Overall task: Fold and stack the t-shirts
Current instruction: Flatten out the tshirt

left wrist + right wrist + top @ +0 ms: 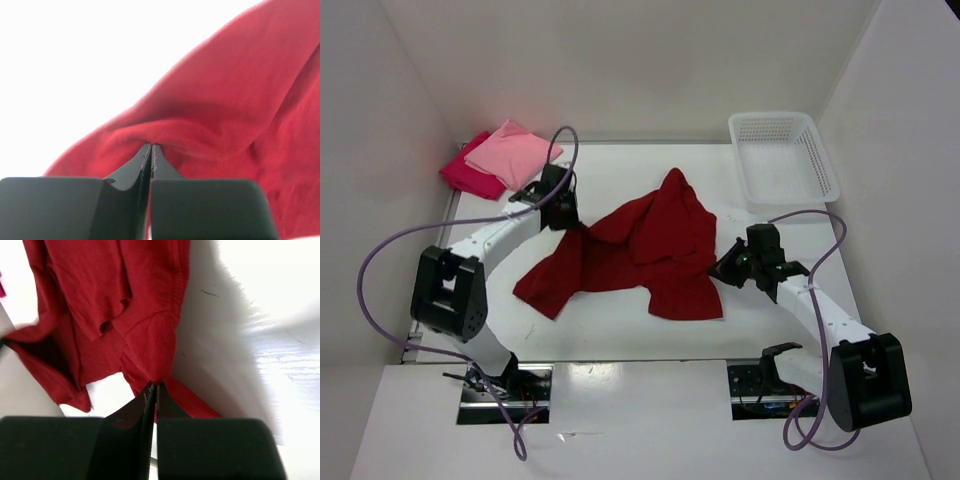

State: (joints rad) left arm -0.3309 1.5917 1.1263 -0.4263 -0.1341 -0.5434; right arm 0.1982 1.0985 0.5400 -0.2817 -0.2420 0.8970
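The dark red t-shirt (640, 250) lies rumpled and half lifted in the middle of the table. My left gripper (572, 222) is shut on its left edge; in the left wrist view the gripper (151, 146) pinches a fold of the red cloth (240, 100). My right gripper (720, 266) is shut on the shirt's right edge; in the right wrist view the gripper (155, 384) pinches the cloth (125, 295), which hangs from it. The light pink t-shirt (515, 153) lies folded on the folded crimson-magenta t-shirt (465, 175) at the far left corner.
A white plastic lattice basket (783, 157) stands at the far right. White walls close in the table on the left, back and right. The purple cables loop beside both arms.
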